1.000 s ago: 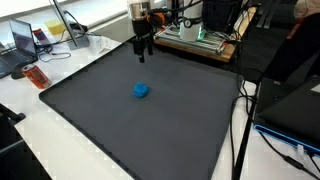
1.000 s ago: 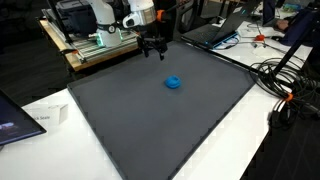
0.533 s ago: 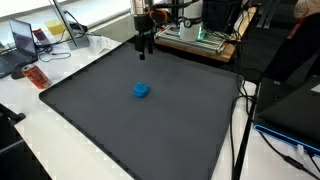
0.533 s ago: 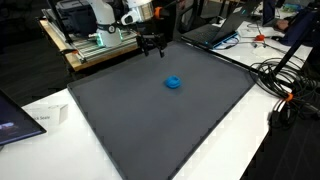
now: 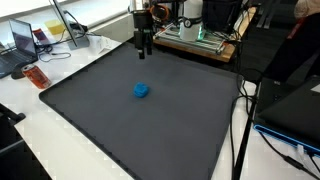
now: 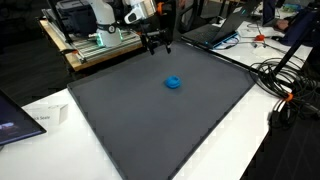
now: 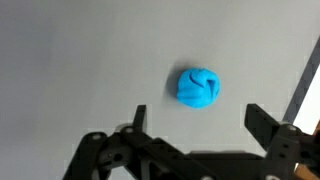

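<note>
Dark worktop [image 5: 120,120] mat: blue lump [image 5: 141,90] lies near its middle; claw [image 5: 144,49] hangs wide open and empty above the far edge.

blue crumpled lump [image 5: 142,90] | lying free | mid dark mat [image 5: 120,130]

In the wrist view the gripper [image 7: 197,112] is cut off by the bottom edge. In an exterior view the blue lump [image 5: 141,90] is plainly visible.
</note>
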Available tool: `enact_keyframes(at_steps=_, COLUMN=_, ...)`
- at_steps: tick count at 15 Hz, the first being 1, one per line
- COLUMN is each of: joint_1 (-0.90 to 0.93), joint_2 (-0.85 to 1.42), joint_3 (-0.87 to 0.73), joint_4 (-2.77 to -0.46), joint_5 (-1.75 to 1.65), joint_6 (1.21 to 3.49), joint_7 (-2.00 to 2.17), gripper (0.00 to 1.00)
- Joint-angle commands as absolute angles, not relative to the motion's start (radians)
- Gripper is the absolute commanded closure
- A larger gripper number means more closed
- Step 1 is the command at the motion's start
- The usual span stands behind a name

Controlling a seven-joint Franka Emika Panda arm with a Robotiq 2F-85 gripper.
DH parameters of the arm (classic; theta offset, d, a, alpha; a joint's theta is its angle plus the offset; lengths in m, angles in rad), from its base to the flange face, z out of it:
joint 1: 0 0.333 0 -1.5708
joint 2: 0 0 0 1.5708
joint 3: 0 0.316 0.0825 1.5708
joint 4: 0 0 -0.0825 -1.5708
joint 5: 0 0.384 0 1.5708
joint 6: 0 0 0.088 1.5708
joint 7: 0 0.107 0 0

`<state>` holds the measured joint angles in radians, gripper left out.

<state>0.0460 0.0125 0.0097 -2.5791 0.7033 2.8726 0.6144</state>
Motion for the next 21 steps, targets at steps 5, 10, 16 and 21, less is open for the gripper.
enact_keyframes(at_steps=5, joint_1=0.041, joint_2=0.091, joint_3=0.036, joint_4=-2.496, joint_5=1.069, joint_6=2.889, joint_7=0.231, gripper=0.00)
enact_keyframes(at_steps=10, joint_1=0.036, joint_2=0.162, joint_3=0.036, joint_4=-2.446, joint_5=1.211, joint_6=2.894, joint_7=0.052, gripper=0.00)
enact_keyframes(at_steps=16, joint_1=0.056, joint_2=0.221, joint_3=0.029, joint_4=-2.427, joint_5=1.149, joint_6=2.961, joint_7=0.052, gripper=0.00)
enact_keyframes(at_steps=21, joint_1=0.064, joint_2=0.212, joint_3=0.002, joint_4=-2.445, joint_5=0.936, joint_6=2.960, joint_7=0.116, gripper=0.00)
